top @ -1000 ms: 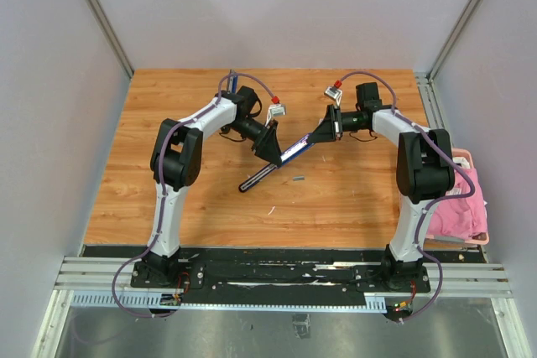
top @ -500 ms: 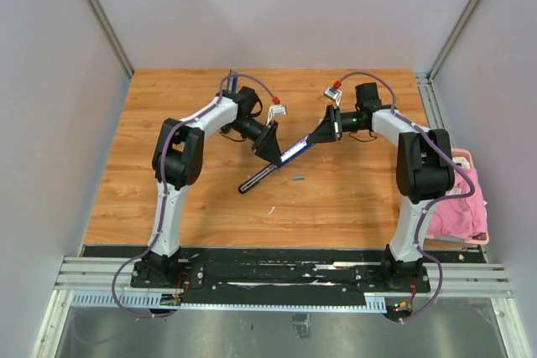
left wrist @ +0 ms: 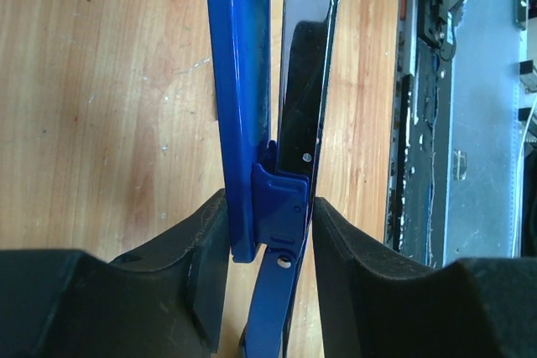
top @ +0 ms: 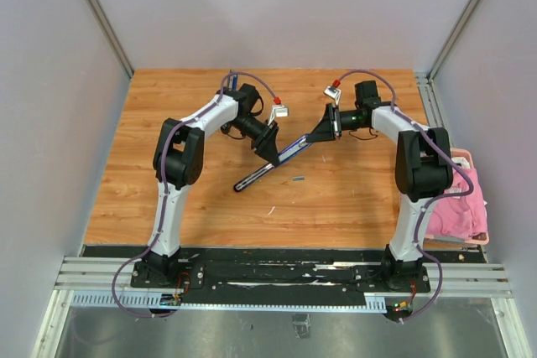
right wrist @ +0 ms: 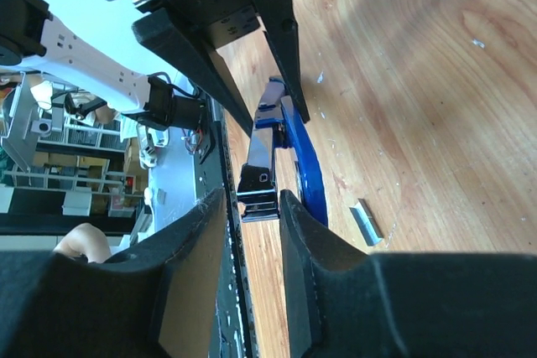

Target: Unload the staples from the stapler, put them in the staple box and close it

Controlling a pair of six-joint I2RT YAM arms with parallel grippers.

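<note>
A blue and black stapler is held spread open above the wooden table, between both grippers. My left gripper is shut on its hinge end; in the left wrist view the fingers clamp the blue arm and the shiny black magazine. My right gripper is opening around the magazine's tip, with the blue arm beside it. A short silvery-grey staple strip lies on the table below the stapler and also shows in the right wrist view. A tiny pale sliver lies nearer me.
A basket with pink cloth sits off the table's right edge. Grey walls enclose the table on three sides. A black rail runs along the near edge by the arm bases.
The stapler's free lower end has swung a little to the left and its parts now lie in a straighter line. The left gripper keeps its hold while the right one is opening; the staple strip has not moved.
</note>
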